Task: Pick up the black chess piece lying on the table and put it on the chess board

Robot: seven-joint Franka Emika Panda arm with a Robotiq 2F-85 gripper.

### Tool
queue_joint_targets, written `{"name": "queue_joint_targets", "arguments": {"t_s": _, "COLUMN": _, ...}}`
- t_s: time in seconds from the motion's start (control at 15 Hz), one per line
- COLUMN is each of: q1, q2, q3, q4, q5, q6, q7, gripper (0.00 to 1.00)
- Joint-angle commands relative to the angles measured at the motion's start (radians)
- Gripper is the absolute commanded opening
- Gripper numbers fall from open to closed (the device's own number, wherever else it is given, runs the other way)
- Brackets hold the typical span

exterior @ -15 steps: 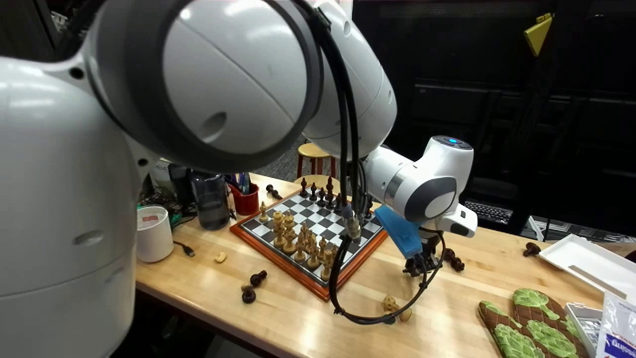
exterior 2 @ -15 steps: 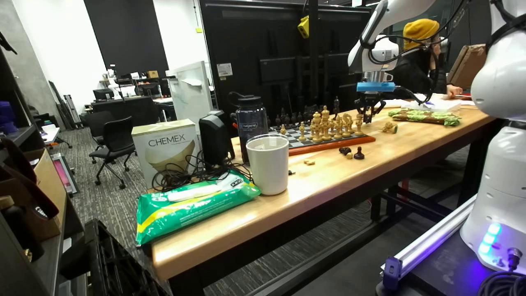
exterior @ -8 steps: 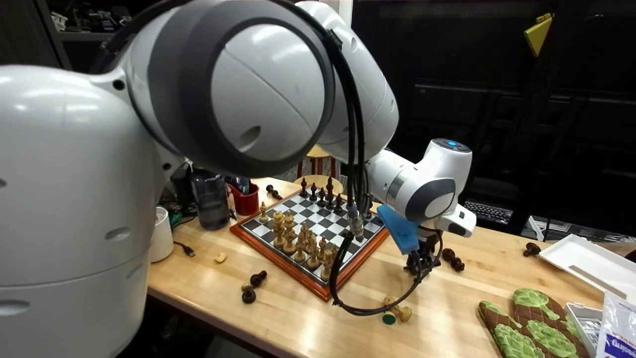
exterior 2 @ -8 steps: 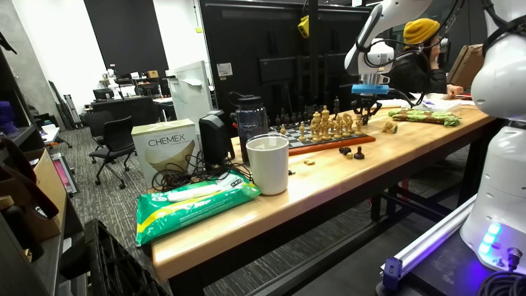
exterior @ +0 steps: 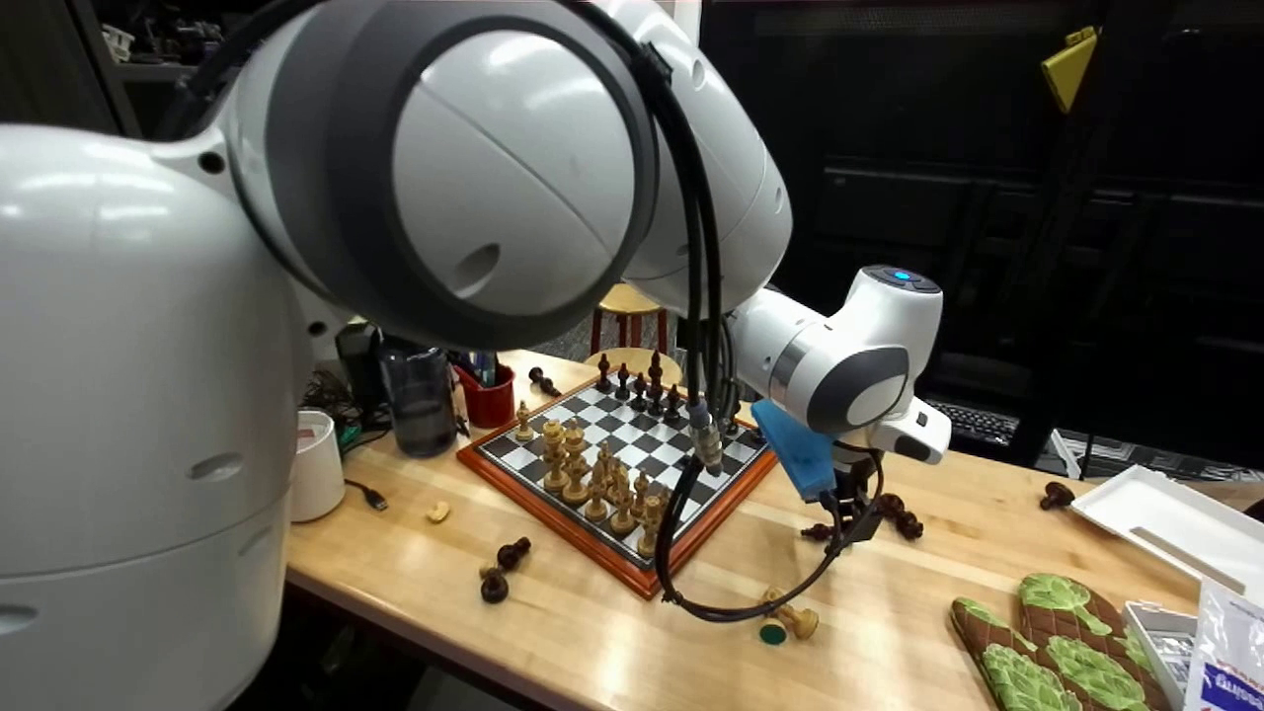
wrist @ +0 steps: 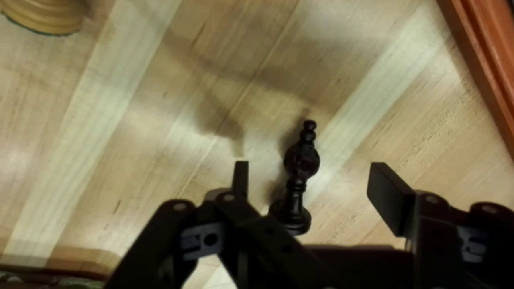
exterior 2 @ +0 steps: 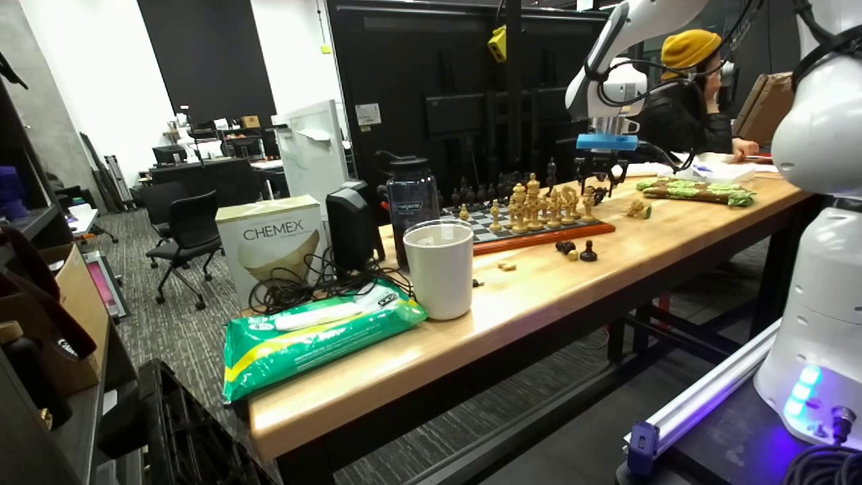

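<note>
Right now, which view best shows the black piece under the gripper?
Wrist view: black piece close up, head to base. In both exterior views it's small and partly lost against the gripper.

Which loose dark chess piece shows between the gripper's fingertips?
The black chess piece lying on its side in the wrist view; other loose dark pieces sit elsewhere, outside the open gripper.

On the worktop (exterior: 913, 597), in an exterior view, we see the chess board (exterior: 553, 515), pale pieces (exterior: 597, 489) along its near edge, dark pieces (exterior: 656, 380) toward its far edge. A red cup (exterior: 487, 403) stands just off the board's left corner. Past the right edge hangs the gripper (exterior: 852, 526), partly hidden, near a black chess piece (exterior: 816, 531) lying flat.
</note>
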Motion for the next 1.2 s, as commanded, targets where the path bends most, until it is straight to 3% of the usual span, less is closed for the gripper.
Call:
{"name": "queue_joint_targets", "arguments": {"t_s": 0.0, "q1": 0.012, "q2": -0.076, "q3": -0.013, "q4": -0.066, "q5": -0.023, "q6": 0.004, "q7": -0.007, "gripper": 1.00}}
{"name": "queue_joint_targets", "arguments": {"t_s": 0.07, "q1": -0.004, "q2": -0.101, "q3": 0.008, "q4": -0.081, "q5": 0.012, "q6": -0.025, "q7": -0.070, "gripper": 1.00}}
{"name": "queue_joint_targets", "arguments": {"t_s": 0.13, "q1": 0.003, "q2": -0.024, "q3": -0.004, "q4": -0.014, "q5": -0.003, "q6": -0.010, "q7": -0.019, "gripper": 0.95}}
{"name": "queue_joint_targets", "arguments": {"t_s": 0.2, "q1": 0.002, "q2": -0.037, "q3": -0.002, "q4": -0.025, "q5": 0.000, "q6": -0.014, "q7": -0.036, "gripper": 1.00}}
{"name": "queue_joint_targets", "arguments": {"t_s": 0.53, "q1": 0.002, "q2": -0.065, "q3": 0.000, "q4": -0.051, "q5": 0.000, "q6": -0.016, "q7": -0.052, "gripper": 1.00}}
{"name": "queue_joint_targets", "arguments": {"t_s": 1.13, "q1": 0.167, "q2": -0.029, "q3": -0.119, "q4": -0.124, "q5": -0.364, "q6": 0.224, "q7": 0.470, "gripper": 1.00}}
